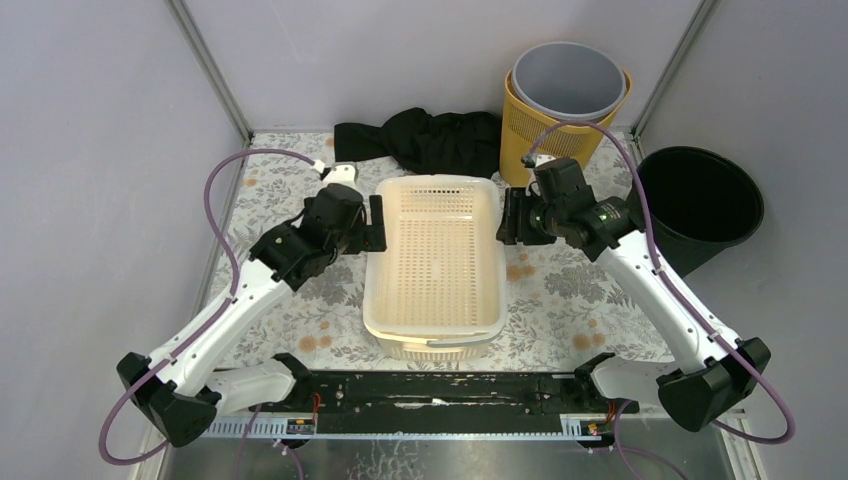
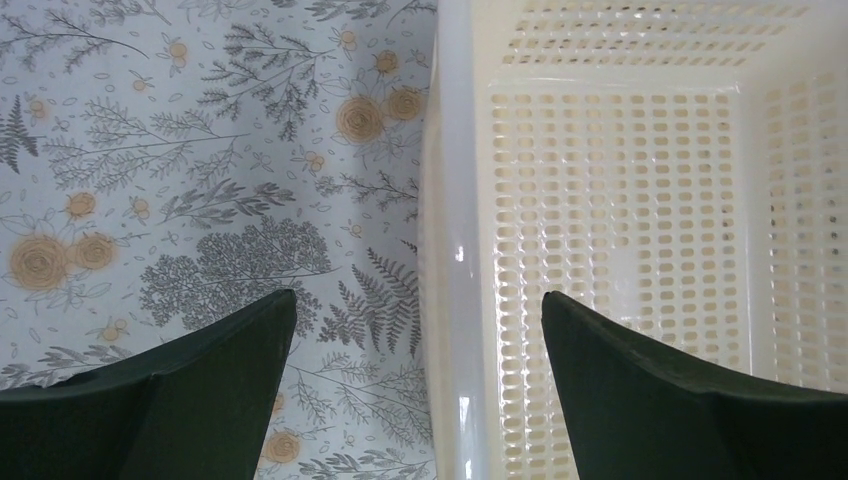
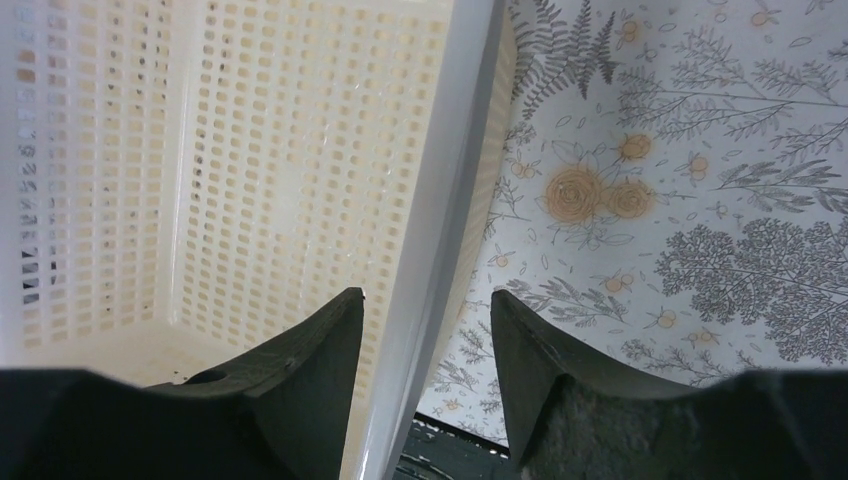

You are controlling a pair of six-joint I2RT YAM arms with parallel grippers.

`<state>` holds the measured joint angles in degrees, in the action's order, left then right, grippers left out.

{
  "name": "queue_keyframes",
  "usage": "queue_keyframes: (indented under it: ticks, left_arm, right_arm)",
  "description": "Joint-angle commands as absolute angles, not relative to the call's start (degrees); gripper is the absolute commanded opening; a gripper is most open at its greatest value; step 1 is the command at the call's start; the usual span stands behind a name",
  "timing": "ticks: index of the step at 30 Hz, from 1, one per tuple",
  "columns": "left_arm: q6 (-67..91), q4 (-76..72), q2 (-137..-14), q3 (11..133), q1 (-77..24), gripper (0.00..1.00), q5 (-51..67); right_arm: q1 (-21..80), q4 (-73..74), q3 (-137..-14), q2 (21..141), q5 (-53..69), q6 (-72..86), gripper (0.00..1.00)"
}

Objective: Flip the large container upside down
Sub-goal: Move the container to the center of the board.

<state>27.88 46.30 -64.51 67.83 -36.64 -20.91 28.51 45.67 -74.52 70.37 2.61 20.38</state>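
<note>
The cream perforated laundry basket (image 1: pixel 435 250) stands upright, mouth up, in the middle of the floral tablecloth (image 1: pixel 570 290), its long sides running away from the arm bases.

In the top view the left gripper (image 1: pixel 375 222) sits at the basket's left rim and the right gripper (image 1: pixel 508 217) at its right rim, both toward the far end, roughly opposite each other. That view does not make clear how wide either gripper stands; the wrist cameras do.

The left wrist view has the left gripper (image 2: pixel 418 296) spread wide. One dark finger (image 2: pixel 200 400) hangs over the cloth outside the basket and the other over the slotted floor inside, with the glossy white rim (image 2: pixel 450 250) running between them and clear of both.

The right wrist view has the right gripper (image 3: pixel 424 295) at a narrower, middling width, straddling the right rim (image 3: pixel 440 200). The inner finger (image 3: pixel 300 370) lies just beside the rim, though I cannot tell whether it touches. A sliver of tablecloth shows between the outer finger and the basket wall, so the rim is not clamped.

Only the top view shows the surroundings. A black cloth (image 1: pixel 430 140) lies bunched just beyond the basket's far end. A yellow mesh bin (image 1: pixel 530 135) with a grey bin (image 1: pixel 568 80) nested inside it stands at the far right. A black bucket (image 1: pixel 700 205) sits off the table's right side.
</note>
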Motion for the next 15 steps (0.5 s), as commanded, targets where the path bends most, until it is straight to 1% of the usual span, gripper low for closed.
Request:
queue_keyframes:
  ticks: [1, 6, 15]
  left_arm:
    - [30.5, 46.8, -62.0, 65.4, -38.2, 1.0, -18.4]
    - [32.8, 45.3, -60.7, 62.2, -40.0, 1.0, -15.2]
    - [34.4, 44.4, -61.6, 58.8, -41.8, 1.0, -16.1]
  right_arm:
    - [30.8, 44.4, -72.5, 67.9, 2.8, 21.0, 0.59]
    - [31.4, 44.1, -69.7, 66.5, 3.8, 21.5, 0.64]
    - [34.2, 42.0, -65.9, 67.5, 3.4, 22.5, 0.65]
